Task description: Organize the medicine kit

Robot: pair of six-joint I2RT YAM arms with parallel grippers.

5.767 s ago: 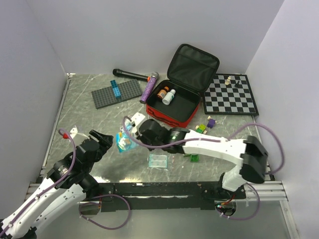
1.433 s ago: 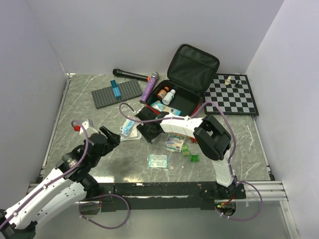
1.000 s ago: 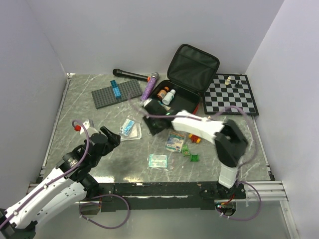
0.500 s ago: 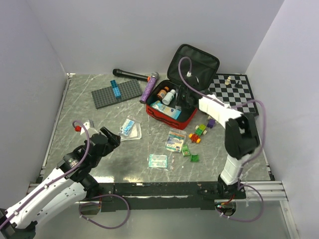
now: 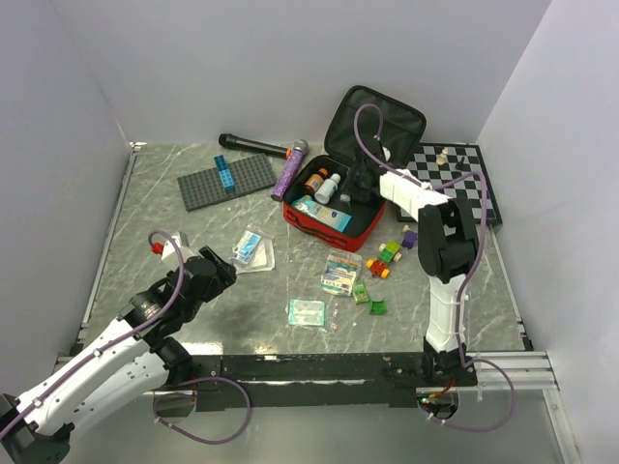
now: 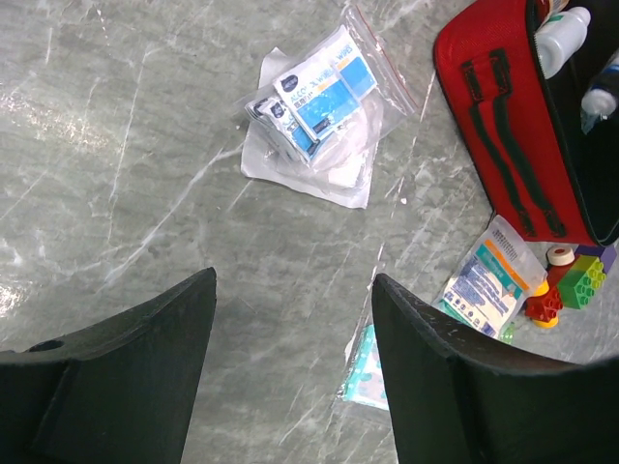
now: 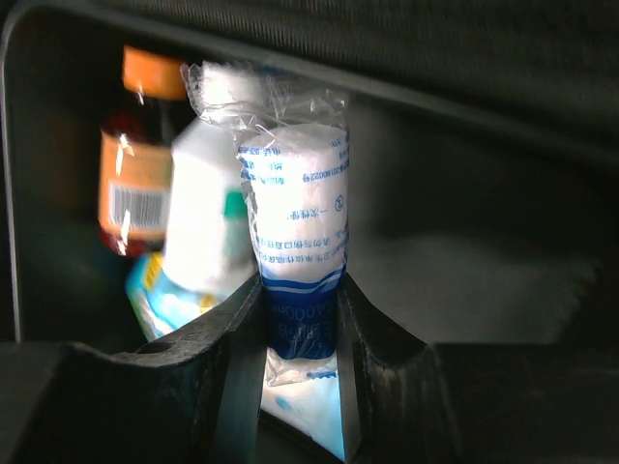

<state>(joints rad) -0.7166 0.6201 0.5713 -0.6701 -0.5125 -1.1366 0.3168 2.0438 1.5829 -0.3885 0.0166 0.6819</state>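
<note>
a: far centre of table (image 5: 193, 232), medicine kit (image 5: 338, 235) lies open; right gripper (image 7: 298, 290) pinches a wrapped roll (image 7: 295, 232) over it.
b: left gripper (image 6: 290, 290) spread, idle. risk: roll drops onto bottles (image 7: 203, 222), tipping them.

red fabric zip case (image 6: 462, 68): matt cloth | grey marbled tabletop (image 5: 193, 242): smooth, glossy | white roll in clear film (image 7: 295, 242): shiny, crinkled

The red medicine kit (image 5: 334, 208) lies open on the table, its black-lined lid standing up, bottles inside.
</note>
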